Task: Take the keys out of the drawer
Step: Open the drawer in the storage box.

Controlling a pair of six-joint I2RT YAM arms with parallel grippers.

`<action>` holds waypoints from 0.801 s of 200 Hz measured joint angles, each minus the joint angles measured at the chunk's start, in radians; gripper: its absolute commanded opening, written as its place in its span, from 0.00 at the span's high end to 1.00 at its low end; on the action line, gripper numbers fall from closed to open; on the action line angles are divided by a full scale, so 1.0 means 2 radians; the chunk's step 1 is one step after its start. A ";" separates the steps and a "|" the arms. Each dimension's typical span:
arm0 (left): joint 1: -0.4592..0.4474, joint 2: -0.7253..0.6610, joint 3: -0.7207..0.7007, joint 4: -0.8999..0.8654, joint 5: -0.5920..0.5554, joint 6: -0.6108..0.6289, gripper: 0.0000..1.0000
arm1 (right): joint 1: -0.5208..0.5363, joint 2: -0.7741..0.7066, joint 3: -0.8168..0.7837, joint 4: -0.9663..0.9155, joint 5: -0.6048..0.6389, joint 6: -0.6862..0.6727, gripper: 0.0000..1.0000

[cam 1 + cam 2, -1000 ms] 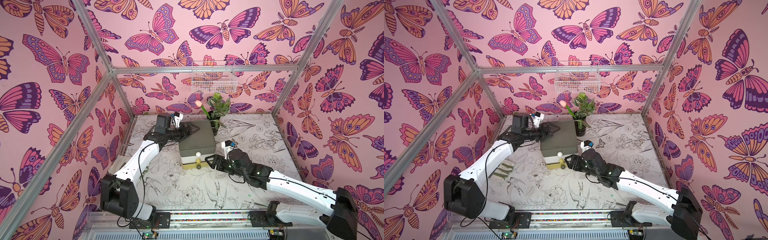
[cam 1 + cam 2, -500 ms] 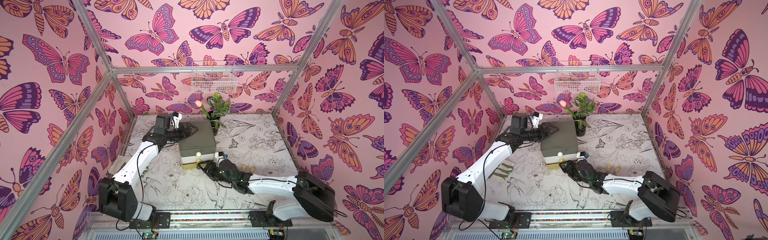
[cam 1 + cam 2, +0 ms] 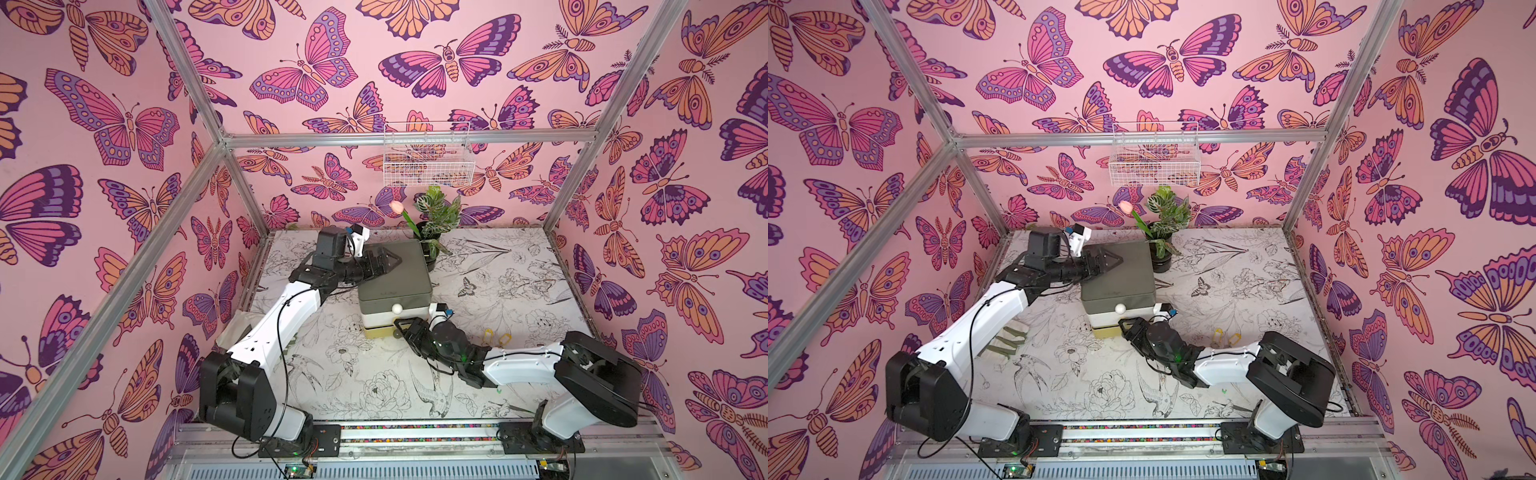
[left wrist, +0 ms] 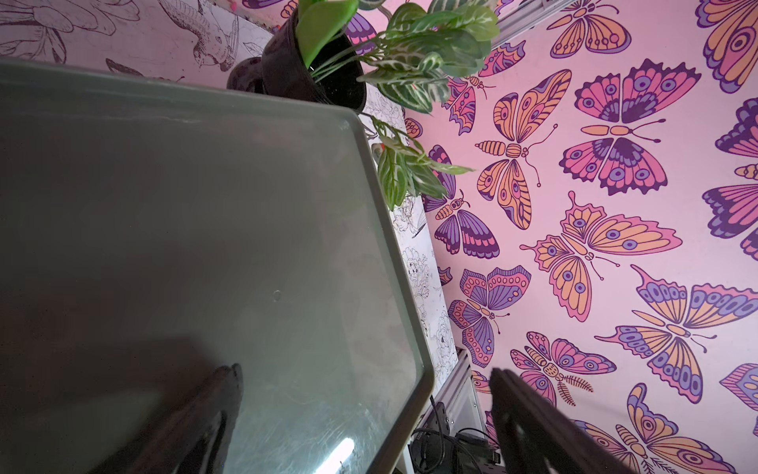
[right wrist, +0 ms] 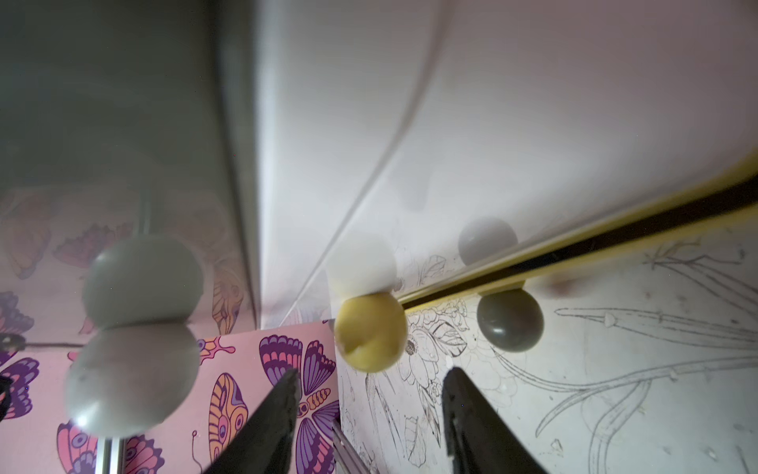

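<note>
A small cabinet with a grey-green top has a white drawer and a yellow bottom drawer that sticks out slightly. A dark slit runs along the yellow drawer's rim. No keys show inside. Two yellow-tagged keys lie on the table just behind the right forearm. My right gripper is open, low at the cabinet front. A yellow knob sits just ahead of its fingertips, untouched. My left gripper is open over the cabinet top.
A potted plant with a pink tulip stands right behind the cabinet. A white wire basket hangs on the back wall. A white knob and a grey knob flank the yellow one. Green strips lie at the left.
My right arm has folded down low and brought its gripper to the cabinet's lower front, with the jaws narrower than before. The left arm has stayed put.
</note>
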 measured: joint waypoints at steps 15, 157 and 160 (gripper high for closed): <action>0.000 0.000 0.000 -0.001 0.000 0.000 0.00 | 0.000 0.015 0.000 0.008 0.005 0.001 0.47; -0.003 0.001 -0.014 0.016 0.011 0.007 0.00 | -0.004 0.070 0.027 0.074 0.036 0.010 0.59; -0.003 0.001 -0.014 0.016 0.012 0.007 0.00 | -0.004 0.071 0.027 0.076 0.036 0.011 0.60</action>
